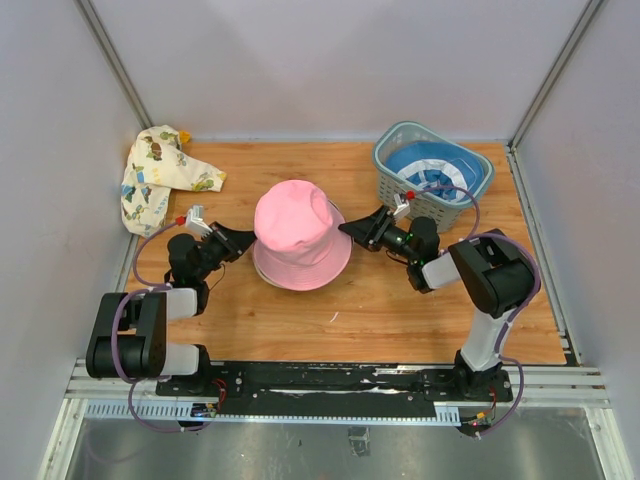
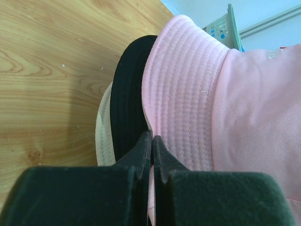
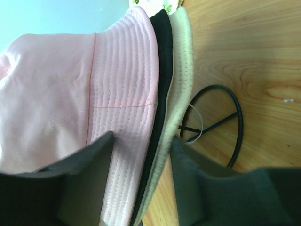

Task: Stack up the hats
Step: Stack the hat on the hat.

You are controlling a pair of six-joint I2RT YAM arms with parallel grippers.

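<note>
Looking at a pink hat [image 1: 293, 232] parked crown-up around the middle of the wooden table [image 1: 400, 300], topping a stack of three. Directly under it, going by the wrist views, a black hat [image 2: 129, 103], then a cream hat [image 2: 104, 136] at the bottom, brims nested and fanned out a bit at the edges. Out on the left side of the stack: left gripper [image 1: 248, 239] with fingers pressed fully together, tips right at the brim edge, about at the pink-black seam. Spotting a thin sliver of pink low down between those fingers, but honestly can't tell about any fabric actually pinched in there. Over on the right side: right gripper [image 1: 347, 228] spread open, straddling the brim edges of all three hats, one finger over the pink brim, the other out past the cream brim with bare wood showing in between, so not clamping anything. Also a thin black loop of a robot arm's hanging cable, seen past the cream brim in the right wrist view. Further back to the right, a grey-green slatted basket [image 1: 420, 207] with a blue hat [image 1: 432, 165] inside. Way over in the back-left corner, a pale printed cloth [image 1: 160, 178] crumpled by the left wall, well apart from the stack.
</note>
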